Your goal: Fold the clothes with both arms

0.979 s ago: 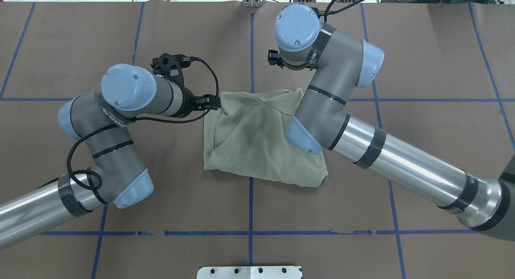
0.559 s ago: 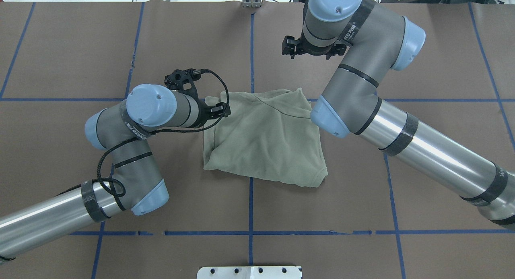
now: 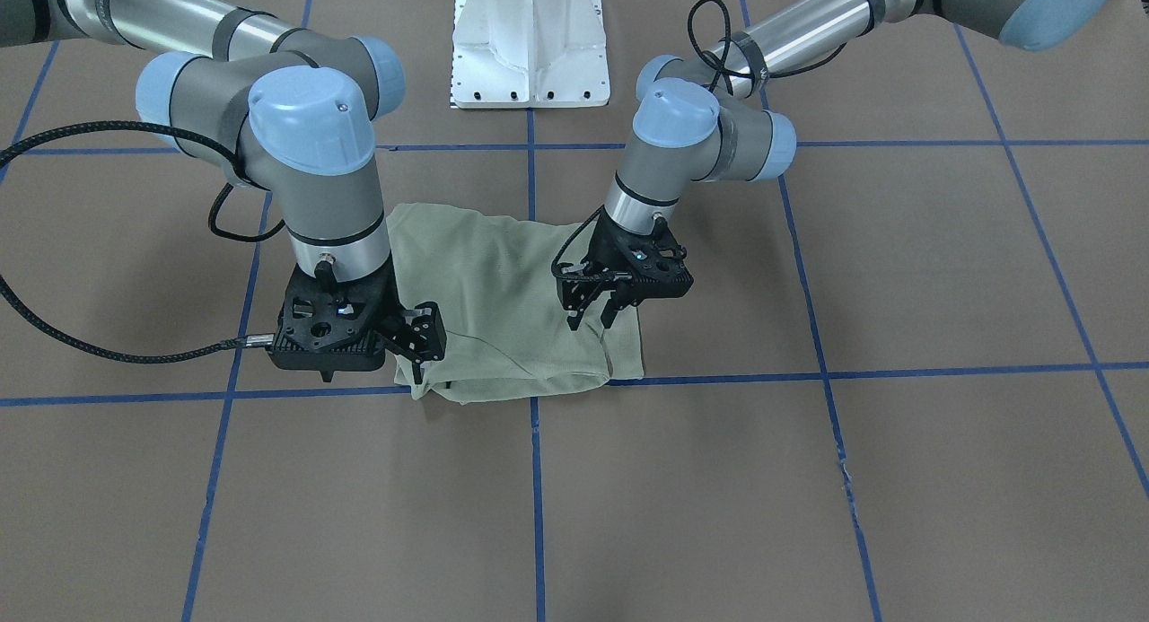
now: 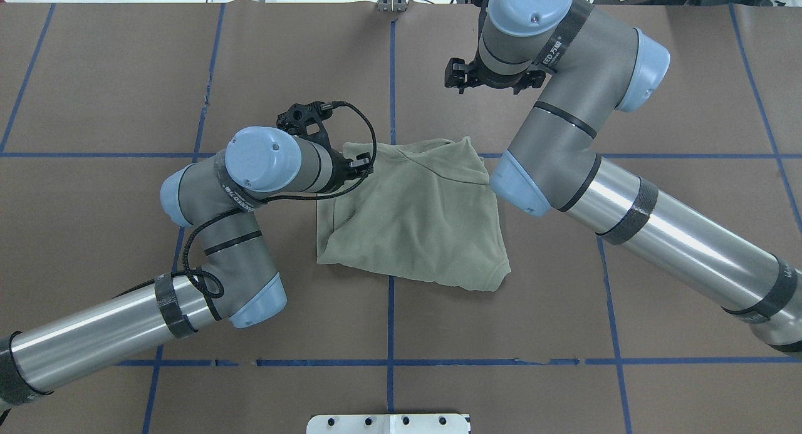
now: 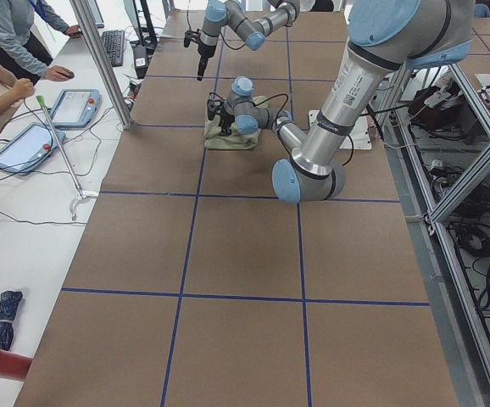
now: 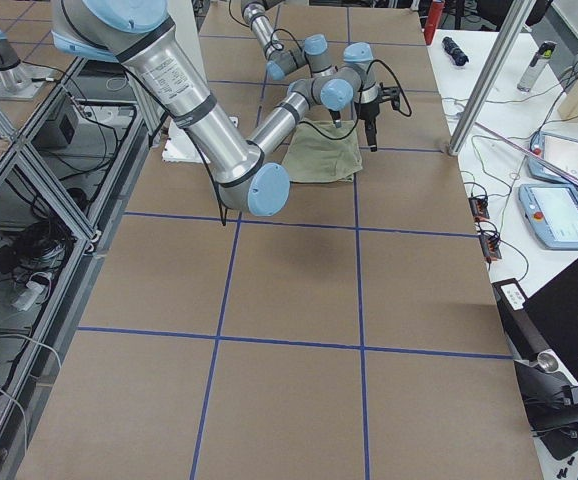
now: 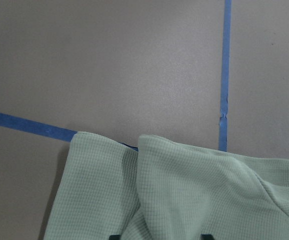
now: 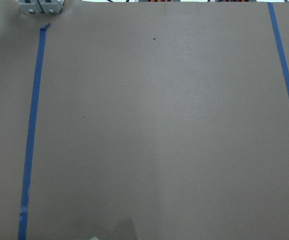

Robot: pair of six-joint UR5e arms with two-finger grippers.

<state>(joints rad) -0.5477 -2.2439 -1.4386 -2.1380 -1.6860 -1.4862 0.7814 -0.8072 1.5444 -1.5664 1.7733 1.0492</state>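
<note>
Folded green shirt (image 4: pixel 413 221) lies at the centre of the table (image 4: pixel 125 77). Left claw (image 3: pixel 592 319) is spread open above one corner. Right claw (image 3: pixel 419 363) hangs nearby; it is open.

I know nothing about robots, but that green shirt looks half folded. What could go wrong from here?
1. The left gripper is poised with open jaws at a rumpled, layered corner of the shirt; it might pinch only one layer and skew the fold.
2. The right gripper is up off the cloth; a one-sided pull could drag the shirt across the table.
3. A black cable by the left gripper loops close to the fabric and might snag.
</note>
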